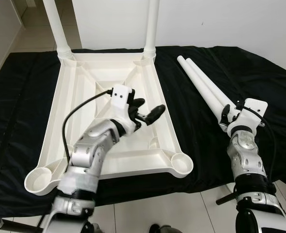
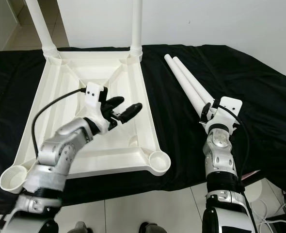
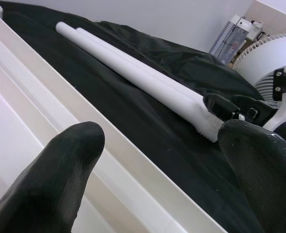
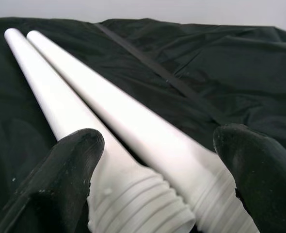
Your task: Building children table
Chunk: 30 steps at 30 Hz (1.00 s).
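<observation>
A white plastic table top lies upside down on a black cloth. Two white legs stand screwed into its far corners. The near corner sockets hold nothing. Two loose white legs lie side by side on the cloth to the right. My left gripper hovers open over the table's underside near its right rim, holding nothing. My right gripper is open at the threaded near ends of the loose legs, one finger on each side of the pair.
The black cloth covers a raised work table under the table top, with its front edge above the floor. Pale floor tiles lie in front, a white wall behind. A white fan stands to the far right.
</observation>
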Available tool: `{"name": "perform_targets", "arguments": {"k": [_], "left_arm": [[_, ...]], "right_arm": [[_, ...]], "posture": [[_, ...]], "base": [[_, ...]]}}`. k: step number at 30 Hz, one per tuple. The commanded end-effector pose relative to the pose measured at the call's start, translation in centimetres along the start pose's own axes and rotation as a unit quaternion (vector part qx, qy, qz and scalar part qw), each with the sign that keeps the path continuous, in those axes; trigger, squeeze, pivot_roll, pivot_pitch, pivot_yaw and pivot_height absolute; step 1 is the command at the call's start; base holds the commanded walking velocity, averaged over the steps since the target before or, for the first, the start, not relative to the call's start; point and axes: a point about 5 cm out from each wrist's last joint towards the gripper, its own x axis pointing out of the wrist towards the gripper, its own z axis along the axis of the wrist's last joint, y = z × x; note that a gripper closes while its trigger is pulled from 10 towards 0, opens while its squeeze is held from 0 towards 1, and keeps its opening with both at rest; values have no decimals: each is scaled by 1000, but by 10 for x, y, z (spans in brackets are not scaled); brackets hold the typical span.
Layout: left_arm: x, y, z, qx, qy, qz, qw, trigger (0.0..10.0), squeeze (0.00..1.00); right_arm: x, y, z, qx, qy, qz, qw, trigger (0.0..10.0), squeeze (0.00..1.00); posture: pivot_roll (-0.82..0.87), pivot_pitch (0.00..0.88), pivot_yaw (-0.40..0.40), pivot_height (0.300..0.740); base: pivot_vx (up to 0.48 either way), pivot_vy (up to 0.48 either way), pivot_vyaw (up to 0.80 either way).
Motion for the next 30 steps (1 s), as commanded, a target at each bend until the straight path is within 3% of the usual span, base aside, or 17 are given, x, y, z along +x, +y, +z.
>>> {"name": "perform_targets", "arguments": {"k": [1, 2, 4, 5, 6, 11, 22, 30], "left_arm": [[0, -5, 0, -8, -1, -3, 1000, 10000, 0], [1, -9, 1, -10, -3, -4, 1000, 10000, 0], [1, -9, 1, -10, -3, -4, 1000, 10000, 0], [2, -12, 2, -14, -4, -5, 1000, 10000, 0], [3, -14, 3, -19, -7, -6, 1000, 10000, 0], [4, -15, 4, -22, -9, -6, 1000, 10000, 0], [2, -16, 11, -24, -15, 4, 1000, 10000, 0], [3, -16, 15, -24, -17, 5, 1000, 10000, 0]], "right_arm": [[-1, 2, -7, 11, 21, 15, 1000, 10000, 1000], [0, 5, -8, 16, 29, 47, 998, 10000, 1000], [0, 5, -8, 16, 29, 47, 998, 10000, 1000], [0, 7, -9, 10, 35, 73, 997, 10000, 635], [1, 6, -11, 7, 42, 86, 995, 10000, 0], [3, 3, -12, 13, 52, 94, 994, 10000, 0], [10, -19, -20, 4, 90, 105, 990, 10000, 0], [15, -17, -22, -25, 106, 154, 982, 10000, 0]], "posture": [[54, 81, -34, 740], [50, 81, -34, 740], [50, 81, -34, 740], [46, 79, -34, 740], [45, 78, -36, 740], [47, 77, -38, 740], [48, 71, -35, 740], [39, 68, -26, 740]], "base": [[0, 0, 0], [0, 0, 0], [0, 0, 0], [0, 0, 0], [0, 0, 0], [0, 0, 0], [0, 0, 0], [0, 0, 0]]}}
